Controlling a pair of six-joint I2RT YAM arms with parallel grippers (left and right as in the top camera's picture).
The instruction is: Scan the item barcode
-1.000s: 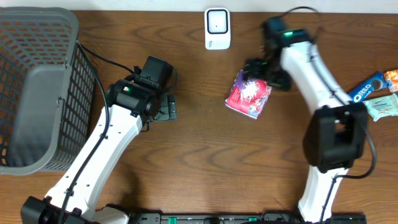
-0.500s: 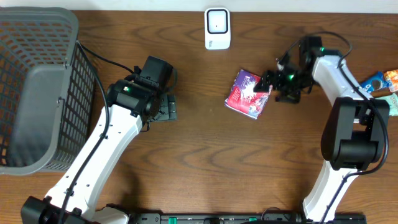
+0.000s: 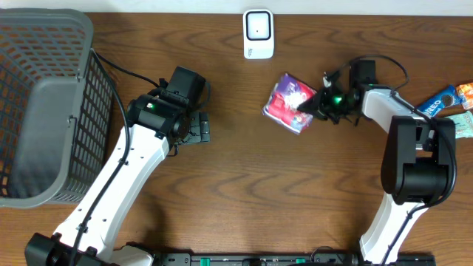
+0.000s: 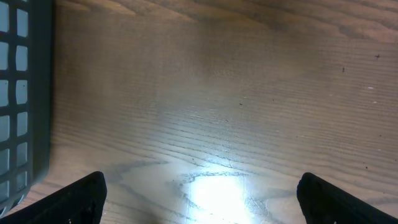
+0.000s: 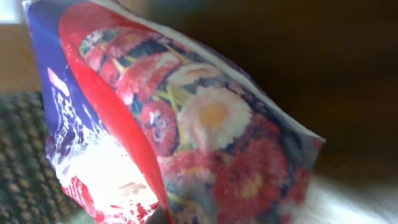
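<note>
A grey basket (image 3: 44,103) stands at the far left. Right of it, the left gripper (image 3: 199,128) hovers over the table (image 3: 244,192), fingers wide apart. Right of centre, nearer than the white scanner (image 3: 258,33), is the flowered packet (image 3: 288,103), its right edge clamped in the right gripper (image 3: 316,105).

The left arm (image 3: 137,159) and right arm (image 3: 380,103) wear white shells over black joints. Black cables (image 3: 118,72) trail off them, small green lights (image 3: 151,106) glow, and the fingers (image 4: 81,196) are black.
</note>
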